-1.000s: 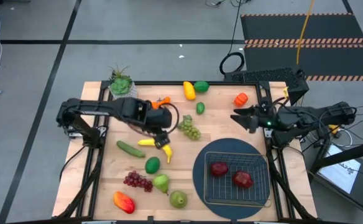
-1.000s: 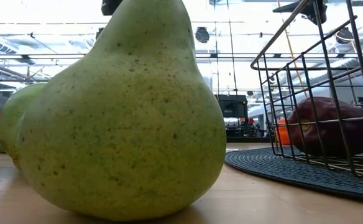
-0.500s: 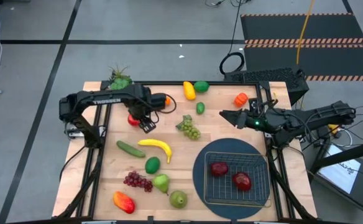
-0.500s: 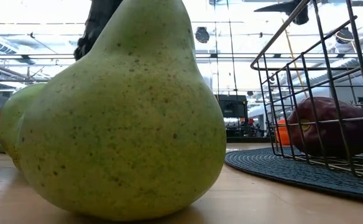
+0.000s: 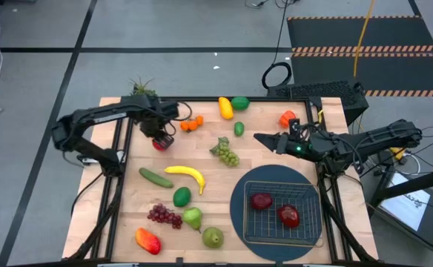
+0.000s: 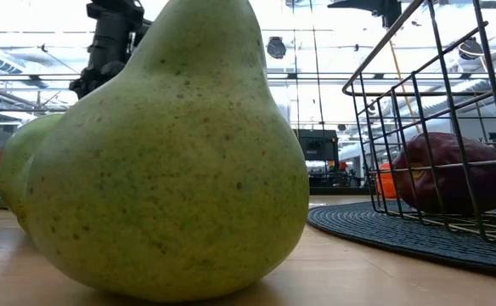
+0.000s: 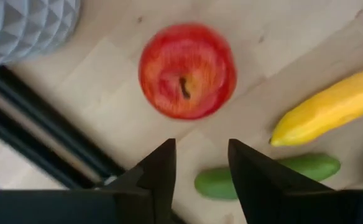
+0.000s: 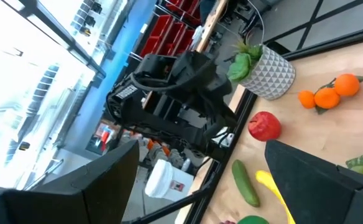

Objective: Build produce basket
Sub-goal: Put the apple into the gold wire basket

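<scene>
left wrist view: red apple (image 7: 187, 70) lies just beyond the left tool's (image 7: 200, 163) parted, empty fingers.

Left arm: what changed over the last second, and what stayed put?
The left gripper swung from over the banana back toward the table's far left, now above a red apple beside the plant; its jaws narrowed, holding nothing. The right gripper stretched further inward. The fruit and basket stayed put.

A potted plant (image 5: 141, 92) stands at the table's (image 5: 261, 152) far corner.
</scene>
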### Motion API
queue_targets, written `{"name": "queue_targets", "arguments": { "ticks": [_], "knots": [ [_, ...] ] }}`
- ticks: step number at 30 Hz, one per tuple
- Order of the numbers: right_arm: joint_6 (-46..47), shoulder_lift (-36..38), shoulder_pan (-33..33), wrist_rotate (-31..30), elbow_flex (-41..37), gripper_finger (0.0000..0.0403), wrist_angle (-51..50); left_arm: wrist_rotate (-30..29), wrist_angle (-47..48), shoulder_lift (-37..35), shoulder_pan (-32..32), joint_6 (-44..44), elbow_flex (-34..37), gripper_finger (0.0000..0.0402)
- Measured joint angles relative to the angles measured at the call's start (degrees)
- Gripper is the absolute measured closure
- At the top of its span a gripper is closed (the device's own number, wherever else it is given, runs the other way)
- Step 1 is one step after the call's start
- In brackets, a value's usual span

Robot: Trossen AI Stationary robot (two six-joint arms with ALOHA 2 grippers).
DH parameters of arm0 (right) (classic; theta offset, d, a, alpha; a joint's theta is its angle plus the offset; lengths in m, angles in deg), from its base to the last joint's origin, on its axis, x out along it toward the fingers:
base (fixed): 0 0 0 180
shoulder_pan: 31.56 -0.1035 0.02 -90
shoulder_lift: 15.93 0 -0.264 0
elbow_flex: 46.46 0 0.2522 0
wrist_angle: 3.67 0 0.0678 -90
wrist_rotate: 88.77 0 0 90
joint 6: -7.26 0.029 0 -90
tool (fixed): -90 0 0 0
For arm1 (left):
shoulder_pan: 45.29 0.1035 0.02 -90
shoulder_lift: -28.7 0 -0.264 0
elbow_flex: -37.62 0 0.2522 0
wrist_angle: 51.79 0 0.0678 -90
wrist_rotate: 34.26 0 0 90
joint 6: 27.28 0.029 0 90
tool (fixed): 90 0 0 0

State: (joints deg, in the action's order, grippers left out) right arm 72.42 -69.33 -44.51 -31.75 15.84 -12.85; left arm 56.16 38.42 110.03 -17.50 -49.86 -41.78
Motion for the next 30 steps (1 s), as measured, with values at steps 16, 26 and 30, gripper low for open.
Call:
{"name": "queue_targets", "arguments": {
  "ticks": [16, 26, 30],
  "knots": [
    [-1.3, -0.3, 0.1, 0.0, 0.0, 0.0062, 0.0, 0.1, -9.3, -2.8, 2.3, -1.6, 6.7, 0.0289],
    [-1.9, -0.3, 0.1, 0.0, 0.0, 0.0062, 0.0, -0.2, -11.4, -2.7, 2.3, -2.8, 8.8, 0.0289],
    [-2.0, -0.3, 0.1, 0.1, 0.0, 0.0062, -0.1, -0.3, -11.7, -2.7, 2.3, -3.5, 10.3, 0.0289]
  ]
}}
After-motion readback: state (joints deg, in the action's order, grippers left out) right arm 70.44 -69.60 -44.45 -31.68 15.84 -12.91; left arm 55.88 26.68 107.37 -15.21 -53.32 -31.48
